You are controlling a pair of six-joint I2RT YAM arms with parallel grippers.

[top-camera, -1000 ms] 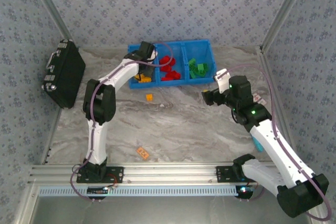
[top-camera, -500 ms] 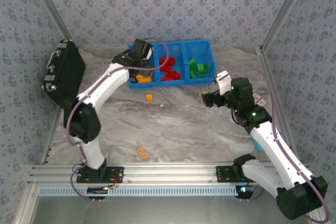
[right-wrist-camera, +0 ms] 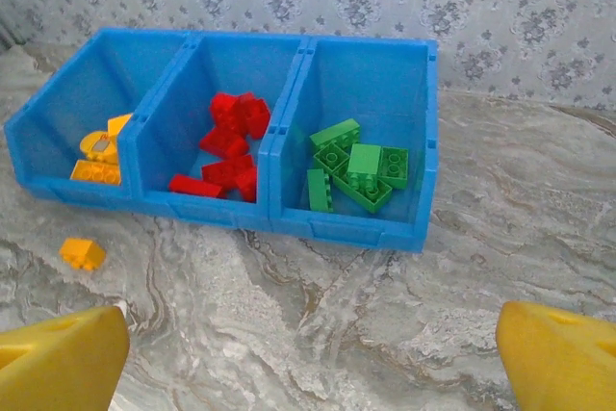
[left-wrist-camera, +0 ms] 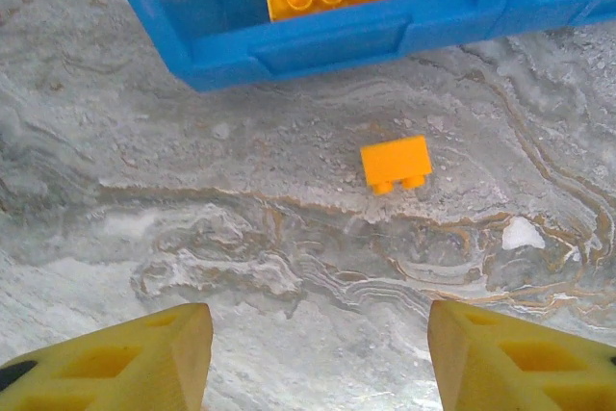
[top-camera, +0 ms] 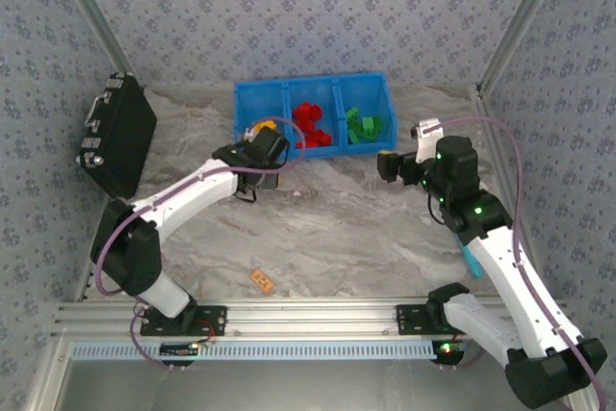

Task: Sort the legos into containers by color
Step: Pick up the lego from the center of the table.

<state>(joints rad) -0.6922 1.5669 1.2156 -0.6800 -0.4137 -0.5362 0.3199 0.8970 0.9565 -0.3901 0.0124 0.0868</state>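
Orange brick (left-wrist-camera: 396,163) on counter (left-wrist-camera: 289,267): light, rigid, probably slick; we'd pinch its flat sides. Spread and empty: left fingers (left-wrist-camera: 115,358), right fingers (right-wrist-camera: 58,353).

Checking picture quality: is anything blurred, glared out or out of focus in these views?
Left wrist: loose orange-yellow brick sharp, left gripper's fingers slightly soft at the bottom edge. Right wrist: blue bin crisp, right gripper's fingers blurred in the corners. Top external: even light, no glare, faint shadows.
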